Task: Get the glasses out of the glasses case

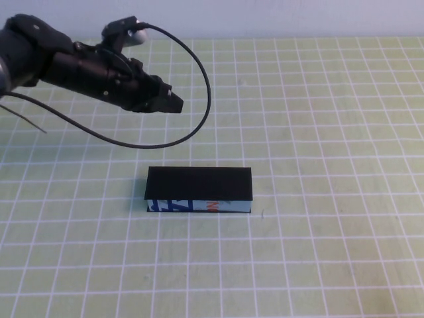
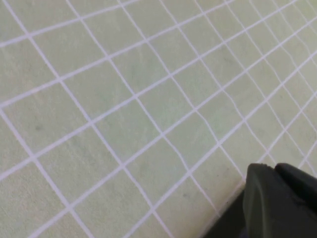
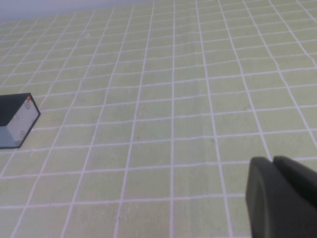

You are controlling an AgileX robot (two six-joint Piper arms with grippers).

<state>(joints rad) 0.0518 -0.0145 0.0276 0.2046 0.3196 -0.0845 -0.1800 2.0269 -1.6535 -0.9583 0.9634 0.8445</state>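
Observation:
The glasses case (image 1: pixel 199 189) is a black rectangular box with its flat lid closed. It lies in the middle of the green grid mat, and its white side with blue and orange print faces me. One end of the case shows at the edge of the right wrist view (image 3: pixel 15 120). The glasses are hidden. My left gripper (image 1: pixel 173 101) hangs above the mat behind and to the left of the case, apart from it, with its fingers (image 2: pixel 277 198) together and empty. My right gripper (image 3: pixel 275 171) is out of the high view, shut and empty, over bare mat far from the case.
The green grid mat (image 1: pixel 331 132) covers the whole table. A black cable (image 1: pixel 199 73) loops from the left arm through the air above the mat behind the case. A pale wall edge runs along the far side.

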